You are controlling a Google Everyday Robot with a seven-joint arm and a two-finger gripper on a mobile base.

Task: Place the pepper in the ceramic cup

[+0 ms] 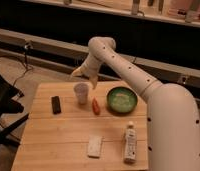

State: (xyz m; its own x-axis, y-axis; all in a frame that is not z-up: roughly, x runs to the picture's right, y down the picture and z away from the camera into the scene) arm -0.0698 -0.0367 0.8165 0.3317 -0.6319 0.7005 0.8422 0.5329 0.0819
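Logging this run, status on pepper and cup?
Pincer above and behind ceramic cup, holding nothing. Pepper lying on table right of cup, not inside. Nothing between them.

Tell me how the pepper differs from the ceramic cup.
The pepper is orange-red; the ceramic cup is pale whitish. The pepper lies flat and slim; the cup stands upright, wider and taller. Both rest on the wooden table, side by side, below the gripper.
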